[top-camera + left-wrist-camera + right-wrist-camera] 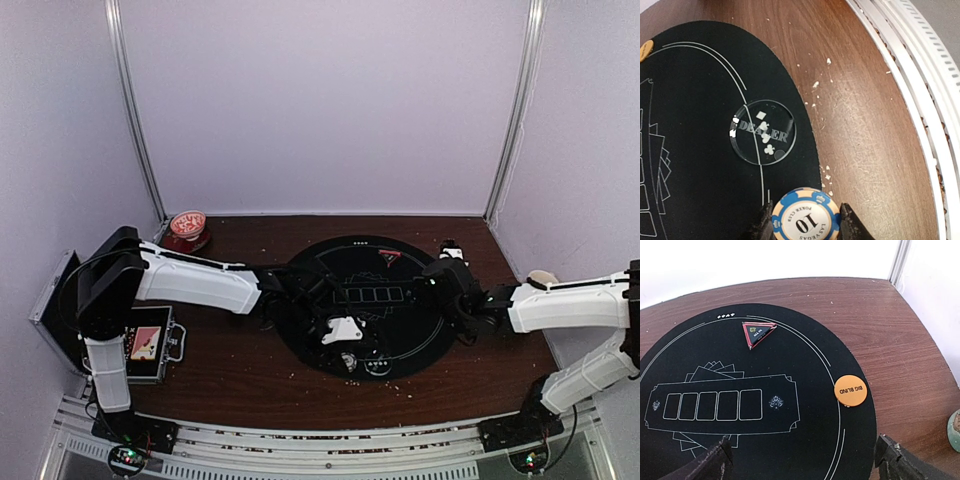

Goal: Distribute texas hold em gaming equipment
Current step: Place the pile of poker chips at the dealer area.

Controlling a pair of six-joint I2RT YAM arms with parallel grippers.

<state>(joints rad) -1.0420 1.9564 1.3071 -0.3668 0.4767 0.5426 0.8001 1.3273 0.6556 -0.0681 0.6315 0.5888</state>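
Note:
A blue-and-cream poker chip marked 10 sits pinched between the fingers of my left gripper, low over the near edge of the round black mat. Just ahead of it a clear DEALER button lies flat on the mat. From above, the left gripper is at the mat's near side. My right gripper hangs open over the mat's right part, holding nothing. An orange BIG BLIND button lies at the mat's right rim, and a red ALL IN triangle at its far side.
A red bowl stands at the back left corner. An open black case lies at the left, under the left arm. White crumbs dot the brown table. The metal rail runs along the near edge.

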